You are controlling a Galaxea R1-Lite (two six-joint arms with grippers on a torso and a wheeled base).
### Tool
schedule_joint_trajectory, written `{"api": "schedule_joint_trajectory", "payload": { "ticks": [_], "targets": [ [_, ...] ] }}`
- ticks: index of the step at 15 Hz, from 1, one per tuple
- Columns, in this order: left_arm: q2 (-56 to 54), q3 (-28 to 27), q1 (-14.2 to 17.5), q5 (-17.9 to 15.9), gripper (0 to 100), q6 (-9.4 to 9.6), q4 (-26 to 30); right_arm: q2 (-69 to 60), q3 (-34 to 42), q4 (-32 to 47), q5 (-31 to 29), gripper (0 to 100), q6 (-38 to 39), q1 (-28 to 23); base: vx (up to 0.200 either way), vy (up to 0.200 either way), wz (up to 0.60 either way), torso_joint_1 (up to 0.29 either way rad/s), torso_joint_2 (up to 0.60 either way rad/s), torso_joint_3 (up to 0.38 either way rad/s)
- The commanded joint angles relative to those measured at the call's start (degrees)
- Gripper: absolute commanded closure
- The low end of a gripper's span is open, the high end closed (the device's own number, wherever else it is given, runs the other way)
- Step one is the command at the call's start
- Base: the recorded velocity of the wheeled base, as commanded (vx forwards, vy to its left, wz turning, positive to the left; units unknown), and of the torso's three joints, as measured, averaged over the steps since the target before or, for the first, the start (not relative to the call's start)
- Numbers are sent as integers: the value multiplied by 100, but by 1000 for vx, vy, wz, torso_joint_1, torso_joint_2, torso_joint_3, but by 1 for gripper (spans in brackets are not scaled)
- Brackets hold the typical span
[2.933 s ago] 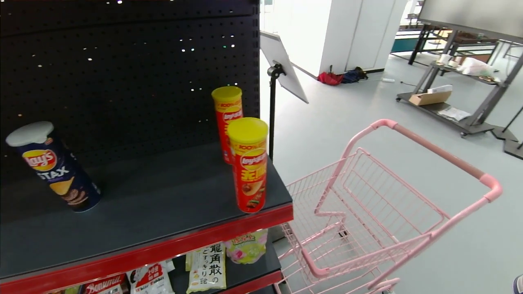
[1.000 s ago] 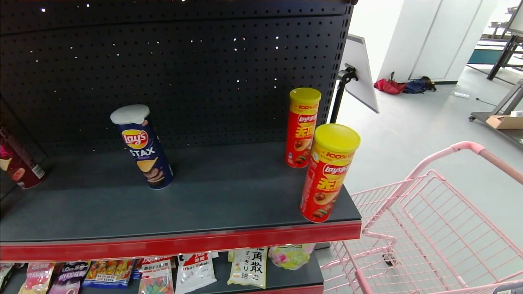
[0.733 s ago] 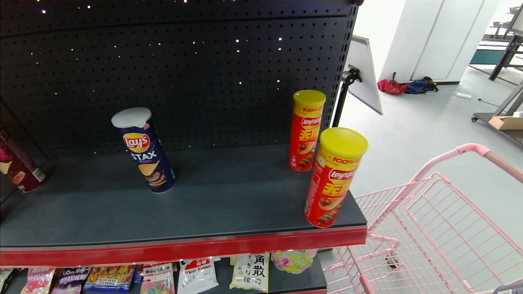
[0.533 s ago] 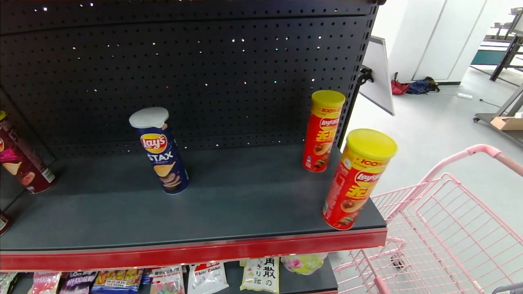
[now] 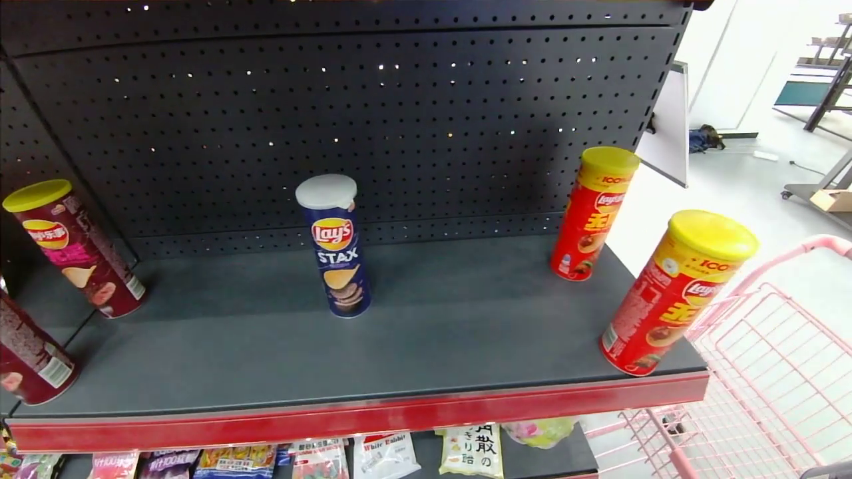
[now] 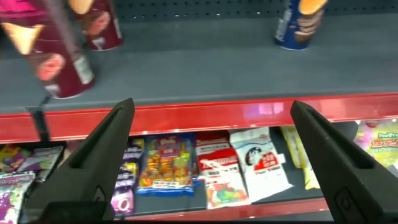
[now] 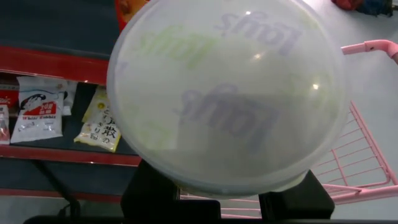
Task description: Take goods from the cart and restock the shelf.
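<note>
A chip can with a translucent white lid (image 7: 227, 93) sits end-on in my right gripper (image 7: 227, 193), which is shut on it, between the shelf's red edge (image 7: 50, 62) and the pink cart (image 7: 373, 162). My left gripper (image 6: 211, 104) hangs open with nothing in it, in front of the red shelf edge (image 6: 211, 115). On the dark shelf (image 5: 413, 332) stand a blue can (image 5: 335, 246), two red cans with yellow lids (image 5: 592, 213) (image 5: 675, 293) at the right end, and two maroon cans (image 5: 73, 249) (image 5: 26, 346) at the left.
The pink wire cart (image 5: 765, 372) stands right of the shelf end. Snack bags (image 5: 386, 456) lie on the lower shelf below the red edge. Bare shelf surface stretches between the blue can and the red cans. A black pegboard (image 5: 399, 133) backs the shelf.
The whole head picture has shifted right, so the camera has turned left toward the shelf. The maroon cans have come into view; the cans themselves have not moved.
</note>
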Motion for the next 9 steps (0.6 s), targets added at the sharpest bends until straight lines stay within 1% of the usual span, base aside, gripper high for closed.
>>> {"api": "schedule_joint_trajectory", "payload": {
  "ticks": [1, 8, 9],
  "targets": [
    [5, 1, 2, 0, 0, 3, 0, 13, -1, -1, -1, 100, -1, 1, 0, 200, 0, 2, -2, 2],
    [5, 10, 2, 0, 0, 12, 0, 13, -10, -1, 8, 100, -28, 1, 0, 200, 0, 2, 2, 7],
    [5, 1, 2, 0, 0, 12, 0, 4, -10, -1, 8, 100, -28, 1, 0, 0, 0, 0, 0, 0]
  ]
}}
